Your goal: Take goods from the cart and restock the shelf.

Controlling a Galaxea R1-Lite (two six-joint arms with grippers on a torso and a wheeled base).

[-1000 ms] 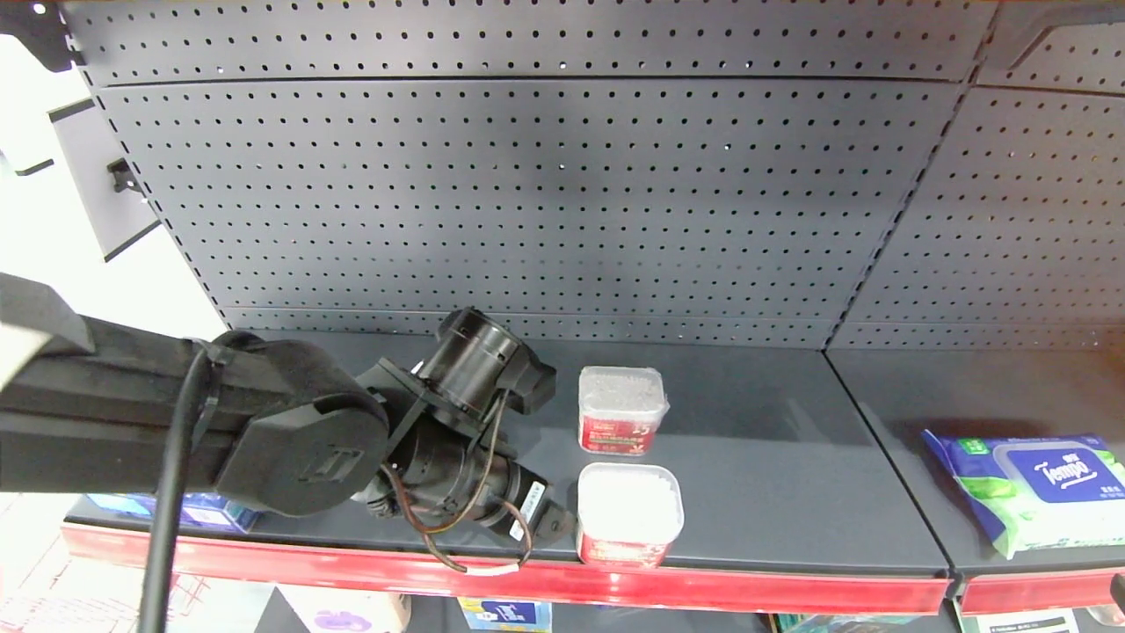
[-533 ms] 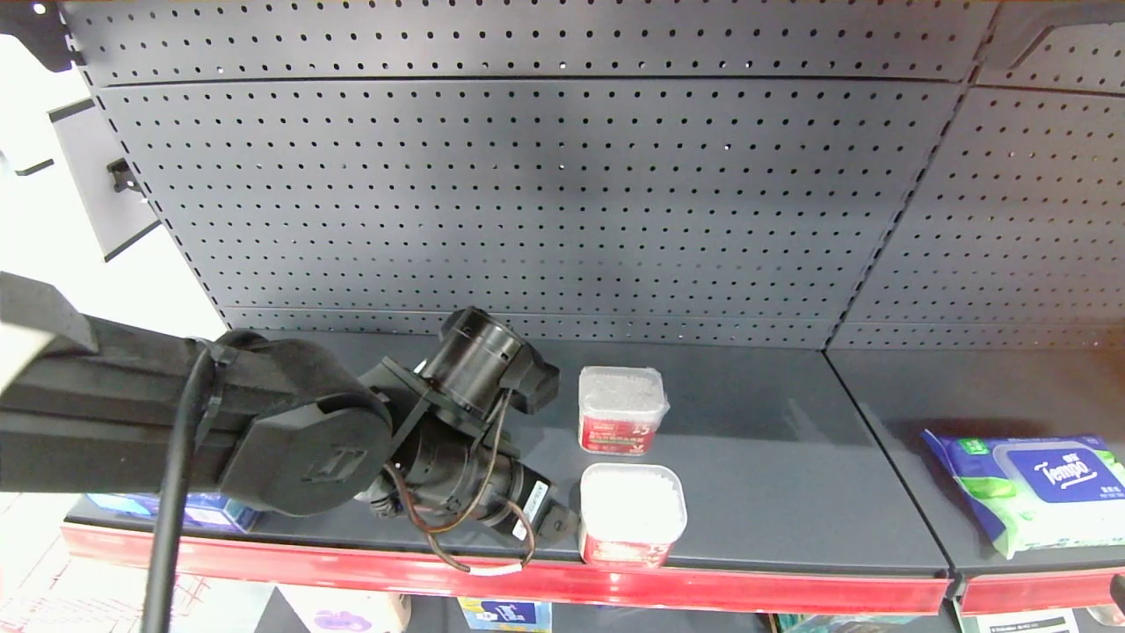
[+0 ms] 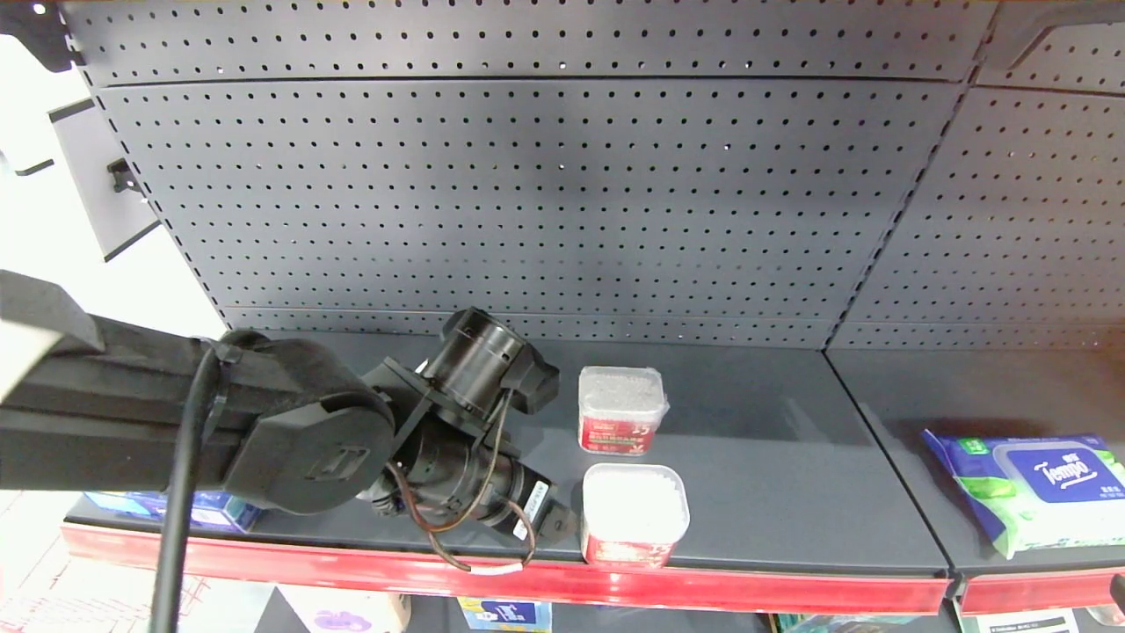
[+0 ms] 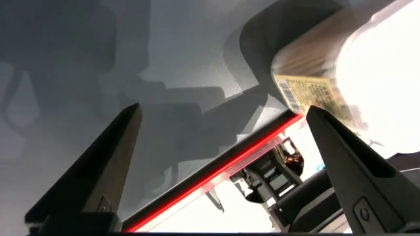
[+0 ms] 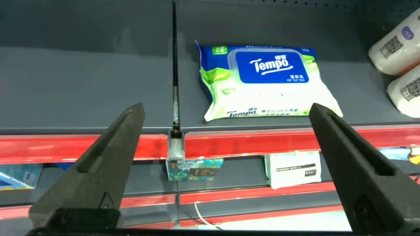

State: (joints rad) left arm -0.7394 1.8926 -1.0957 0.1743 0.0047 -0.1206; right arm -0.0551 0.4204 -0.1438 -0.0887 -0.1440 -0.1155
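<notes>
We see two clear square tubs with white tops and red labels, upright on the shelf [image 3: 773, 457]. Front tub [image 3: 635, 514] sits at the front edge; rear tub [image 3: 620, 410] is just behind it, mid-depth. Blue-green wipes pack [image 3: 1037, 488] lies flat in the right bay, near the front edge.

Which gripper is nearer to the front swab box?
Left. The left gripper is open right beside the front swab box; the right gripper faces the wipes pack, well apart.

Even overhead light w/ soft shadows on shelf [image 3: 773, 457]; tub lid [image 4: 387, 72] glares white in left wrist view.
</notes>
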